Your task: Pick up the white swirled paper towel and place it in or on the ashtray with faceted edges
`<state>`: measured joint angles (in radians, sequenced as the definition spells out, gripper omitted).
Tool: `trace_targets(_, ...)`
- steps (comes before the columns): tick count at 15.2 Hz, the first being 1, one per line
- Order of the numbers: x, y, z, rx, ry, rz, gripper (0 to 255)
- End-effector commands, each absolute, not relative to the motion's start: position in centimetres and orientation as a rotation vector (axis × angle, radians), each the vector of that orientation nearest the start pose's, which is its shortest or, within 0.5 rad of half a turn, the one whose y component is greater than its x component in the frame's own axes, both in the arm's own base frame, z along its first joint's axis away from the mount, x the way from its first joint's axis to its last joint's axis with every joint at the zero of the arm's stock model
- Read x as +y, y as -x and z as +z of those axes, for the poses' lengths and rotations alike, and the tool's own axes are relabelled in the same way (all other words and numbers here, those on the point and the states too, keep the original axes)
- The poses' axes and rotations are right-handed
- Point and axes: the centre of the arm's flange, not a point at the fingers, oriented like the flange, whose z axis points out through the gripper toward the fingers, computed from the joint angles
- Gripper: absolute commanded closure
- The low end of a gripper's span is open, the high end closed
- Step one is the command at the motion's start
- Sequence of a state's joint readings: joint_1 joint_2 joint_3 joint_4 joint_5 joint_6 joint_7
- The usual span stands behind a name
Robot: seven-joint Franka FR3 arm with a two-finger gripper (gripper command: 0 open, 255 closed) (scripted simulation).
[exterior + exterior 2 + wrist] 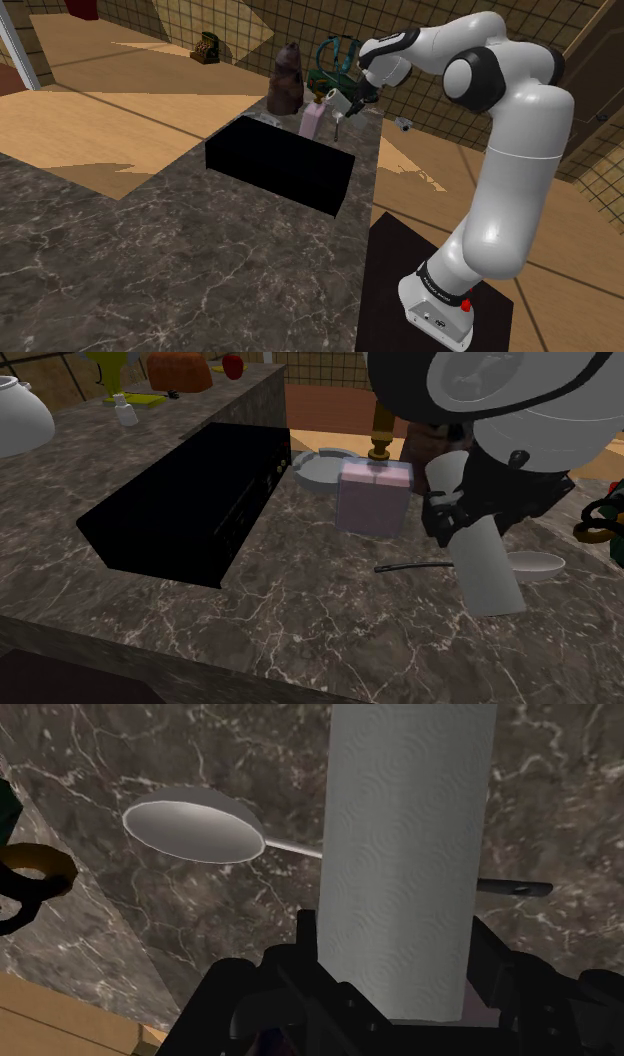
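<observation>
My gripper (395,959) is shut on the white swirled paper towel roll (405,854), clasping its upper end between both fingers. In the second exterior view the roll (483,557) hangs tilted from the gripper (448,520) over the dark marble counter, above a spoon's handle. The grey ashtray with faceted edges (322,467) sits further back on the counter, behind a pink box (373,497) and apart from the roll. From the shoulder view the gripper (350,108) with the roll's white end (354,101) is at the counter's far end, next to the pink box (312,121).
A long black box (280,162) (190,507) lies mid-counter. A grey spoon (195,831) (535,563) rests under the roll. A brown bottle (287,78) and a teal wire object (335,60) stand near the far edge. A white teapot (15,417) is off to the second exterior view's left.
</observation>
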<state>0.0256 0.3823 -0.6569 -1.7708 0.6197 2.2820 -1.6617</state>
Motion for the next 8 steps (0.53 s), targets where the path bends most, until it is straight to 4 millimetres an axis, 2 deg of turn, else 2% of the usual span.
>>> trace_targets(1, -34.4, -56.4, 41.5, -1.142, 2.969, -0.568, 255)
trace_targets(8, -34.4, -56.4, 45.2, -1.142, 2.969, -0.568, 255)
